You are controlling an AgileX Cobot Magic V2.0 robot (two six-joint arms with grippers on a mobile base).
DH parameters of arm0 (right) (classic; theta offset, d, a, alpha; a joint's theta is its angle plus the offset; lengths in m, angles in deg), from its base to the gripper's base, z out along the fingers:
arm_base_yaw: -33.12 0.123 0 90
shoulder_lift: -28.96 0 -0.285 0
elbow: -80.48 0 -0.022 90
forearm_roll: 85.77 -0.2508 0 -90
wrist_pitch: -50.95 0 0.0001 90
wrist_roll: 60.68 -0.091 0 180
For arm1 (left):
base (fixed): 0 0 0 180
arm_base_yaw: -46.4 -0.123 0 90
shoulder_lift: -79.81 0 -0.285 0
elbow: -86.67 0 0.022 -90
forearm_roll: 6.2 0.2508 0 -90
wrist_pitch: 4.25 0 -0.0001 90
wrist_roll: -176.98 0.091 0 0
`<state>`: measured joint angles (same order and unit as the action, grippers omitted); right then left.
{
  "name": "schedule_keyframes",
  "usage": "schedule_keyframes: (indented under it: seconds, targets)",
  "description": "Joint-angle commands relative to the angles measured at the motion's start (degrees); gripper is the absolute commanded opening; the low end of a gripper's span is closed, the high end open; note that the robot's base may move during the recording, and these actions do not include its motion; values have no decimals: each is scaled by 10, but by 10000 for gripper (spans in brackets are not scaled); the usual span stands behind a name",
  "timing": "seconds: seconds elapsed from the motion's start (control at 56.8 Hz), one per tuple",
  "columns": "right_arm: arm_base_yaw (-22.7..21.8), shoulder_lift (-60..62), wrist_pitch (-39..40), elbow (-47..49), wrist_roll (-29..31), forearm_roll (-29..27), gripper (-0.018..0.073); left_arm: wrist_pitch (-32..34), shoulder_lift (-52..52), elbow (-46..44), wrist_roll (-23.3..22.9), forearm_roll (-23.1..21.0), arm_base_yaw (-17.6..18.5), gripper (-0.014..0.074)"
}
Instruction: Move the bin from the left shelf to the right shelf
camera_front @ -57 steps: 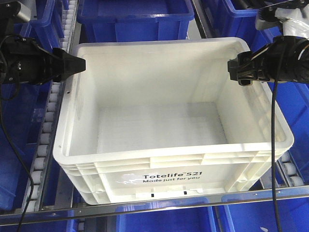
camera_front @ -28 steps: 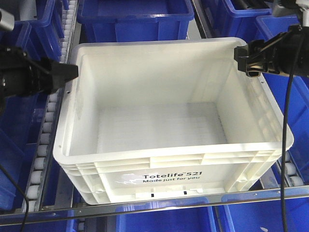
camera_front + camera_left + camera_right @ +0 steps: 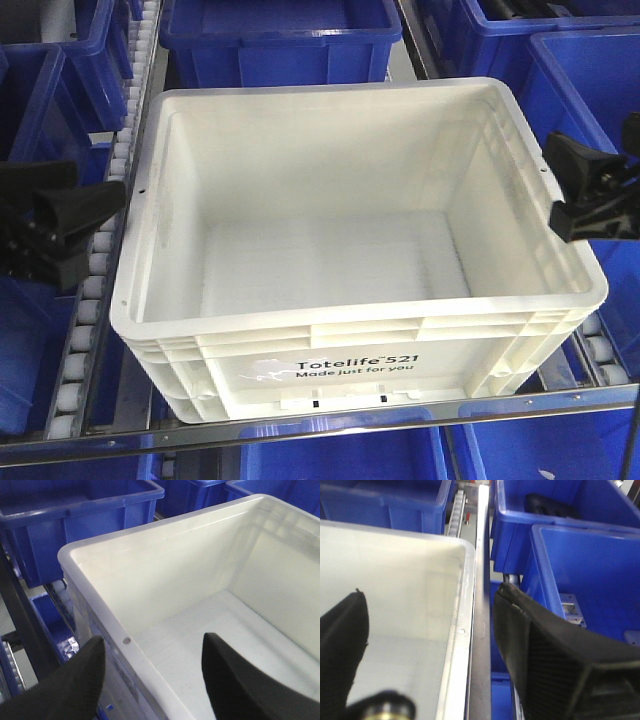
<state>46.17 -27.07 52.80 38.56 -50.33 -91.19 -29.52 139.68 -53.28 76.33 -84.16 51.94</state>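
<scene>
Blue bins [image 3: 280,35] on every side: one across the far edge, more at far left [image 3: 95,50] and far right [image 3: 590,75], others along the near edge below the rail [image 3: 340,455]. Roller tracks [image 3: 95,270] with small white rollers running near to far at left, another set showing at near right [image 3: 600,355]. Metal shelf rail [image 3: 330,420] across the near side, slightly tilted. In the right wrist view, a metal divider rail [image 3: 481,605] running near to far, blue bins right of it, the farther one [image 3: 555,510] holding a dark item [image 3: 547,505], too blurred to name.
</scene>
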Motion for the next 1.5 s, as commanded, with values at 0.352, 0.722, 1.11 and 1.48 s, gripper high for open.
schedule_keyframes:
  seconds: [0.352, 0.722, 1.11, 1.48]
  targets:
    - [2, 197, 60, -122, 9, 3, 478, 11, -162, 154, 116, -129, 3, 409]
    - [2, 270, 30, -186, 8, 3, 478, 56, -239, 212, 121, -135, 3, 409]
    - [2, 270, 33, -187, 8, 2, 478, 78, -239, 212, 195, -223, 3, 409]
    - [2, 270, 46, -187, 8, 2, 478, 33, -239, 212, 196, -229, 3, 409]
